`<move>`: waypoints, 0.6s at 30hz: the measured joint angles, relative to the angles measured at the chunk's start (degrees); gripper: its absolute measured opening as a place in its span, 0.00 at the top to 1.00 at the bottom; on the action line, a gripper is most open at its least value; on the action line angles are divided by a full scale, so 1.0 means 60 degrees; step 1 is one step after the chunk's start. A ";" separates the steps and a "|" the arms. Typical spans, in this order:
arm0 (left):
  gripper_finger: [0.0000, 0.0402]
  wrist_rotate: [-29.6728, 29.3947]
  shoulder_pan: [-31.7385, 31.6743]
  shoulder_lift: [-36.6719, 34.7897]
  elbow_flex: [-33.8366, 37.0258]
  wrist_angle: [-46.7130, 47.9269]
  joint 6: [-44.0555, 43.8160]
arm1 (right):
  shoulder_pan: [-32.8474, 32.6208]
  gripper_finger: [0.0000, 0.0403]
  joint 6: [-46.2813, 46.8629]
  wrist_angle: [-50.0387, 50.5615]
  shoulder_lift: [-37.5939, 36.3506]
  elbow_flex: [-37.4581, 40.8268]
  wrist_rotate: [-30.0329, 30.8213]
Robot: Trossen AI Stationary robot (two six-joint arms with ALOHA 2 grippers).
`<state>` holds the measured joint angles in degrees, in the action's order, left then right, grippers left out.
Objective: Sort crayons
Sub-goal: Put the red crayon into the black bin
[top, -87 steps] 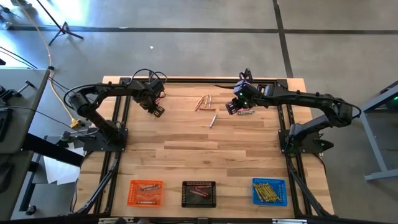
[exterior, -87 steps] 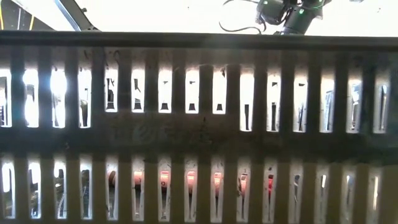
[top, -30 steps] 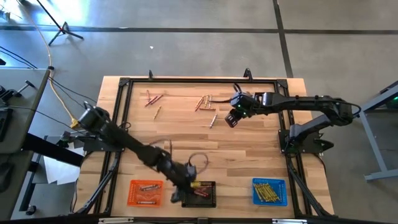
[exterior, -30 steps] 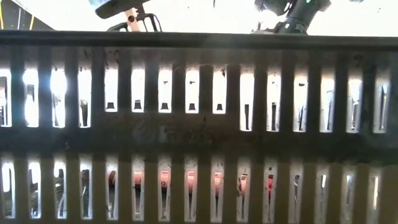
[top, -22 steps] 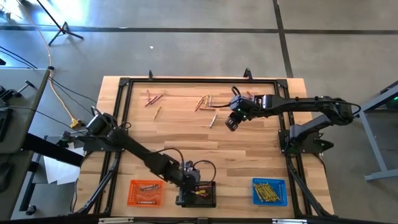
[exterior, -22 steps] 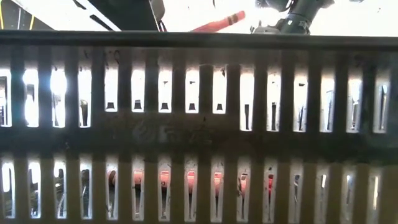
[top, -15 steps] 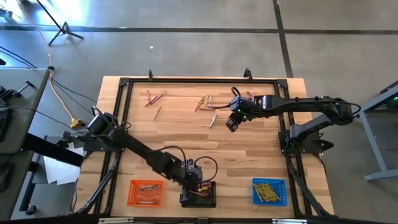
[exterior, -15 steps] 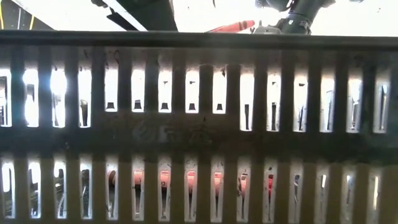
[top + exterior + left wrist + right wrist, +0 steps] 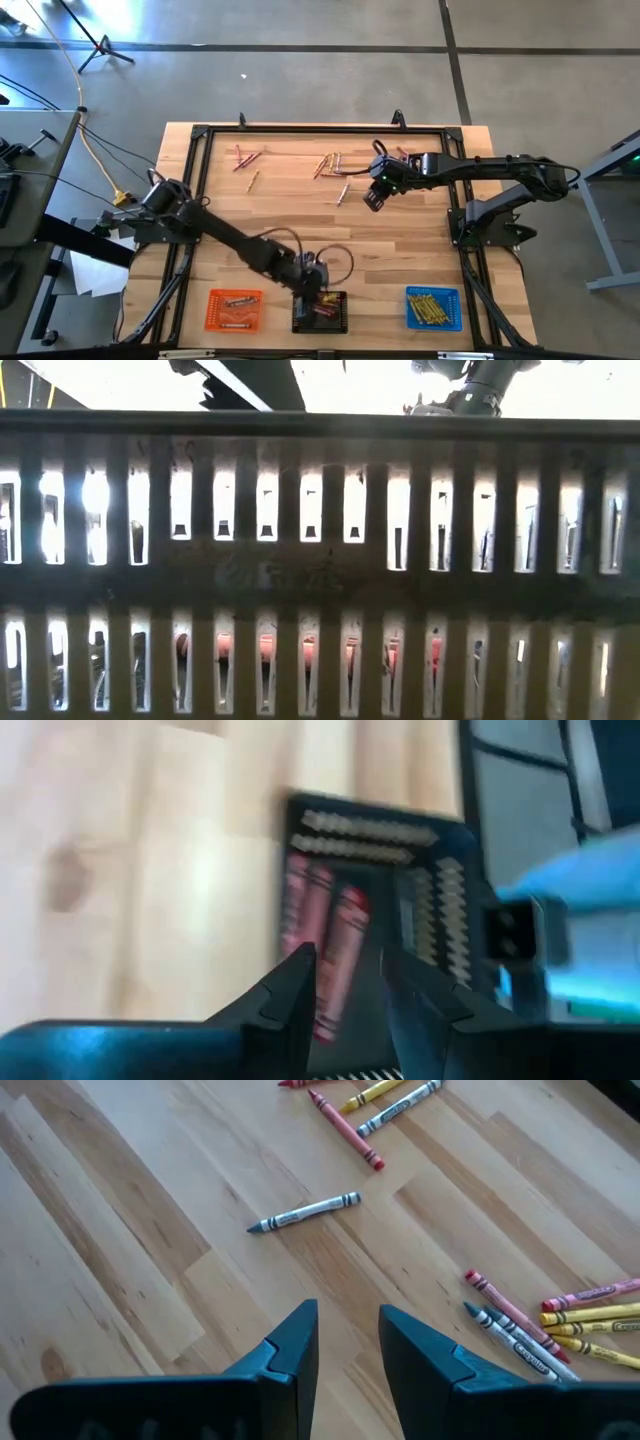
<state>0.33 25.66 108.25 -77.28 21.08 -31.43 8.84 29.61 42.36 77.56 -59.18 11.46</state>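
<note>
Down at the near edge of the pale wooden counter [image 9: 300,215], the left gripper [image 9: 345,975] hangs over the black slotted square tray [image 9: 320,311], its fingers [image 9: 290,985] slightly parted and holding nothing, with red crayons [image 9: 335,945] lying in the tray just beyond them. Farther back, the right gripper [image 9: 345,1330] hovers above bare wood with fingers narrowly apart and empty, near a loose grey crayon [image 9: 305,1212] and scattered red, yellow and grey crayons [image 9: 330,165].

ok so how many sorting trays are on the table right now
3, in a row along the table's near edge: the orange tray on the left, the black tray in the middle under the left arm, the blue tray on the right. None looks hidden.
</note>
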 joint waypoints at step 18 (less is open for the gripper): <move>0.77 -0.1321 -0.5425 -0.0056 -0.0004 0.4116 0.2580 | 0.0025 0.77 -0.0015 -0.0096 0.0000 0.0000 0.0000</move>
<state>-7.60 -6.89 107.92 -77.30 45.77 -15.96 8.99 29.52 41.78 77.56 -59.18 11.46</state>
